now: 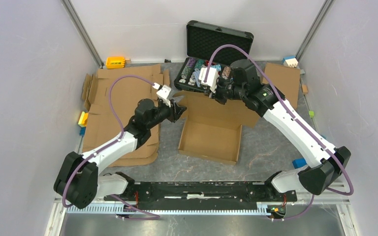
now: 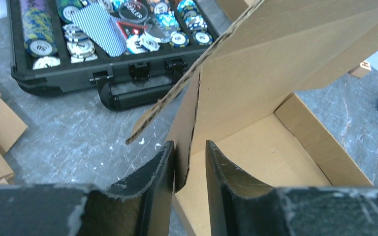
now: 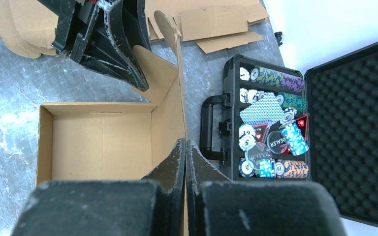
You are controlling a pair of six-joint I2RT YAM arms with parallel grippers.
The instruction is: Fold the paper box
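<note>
On the left side of the worktop lie flat cardboard sheets, unfolded and apart from the job. Just right of them, the left gripper reaches the left rear corner of the paper box, which sits in the middle of the worktop. Its jaws are partly open and straddle the side flap at the left end of the box's tall back panel. One finger is close against the card, a gap shows on the other side, and it does not look clamped. The box already has a flat floor and raised walls on its left, near and right sides, so the tray shape seems mostly made. At the rear, the tall back panel stands up, and the right gripper is pinched tight on its edge. Behind that, toward the far edge, is an open black case of chips. What appears left is squaring and tucking the rear corner, then bringing the lid panel over and down.
</note>
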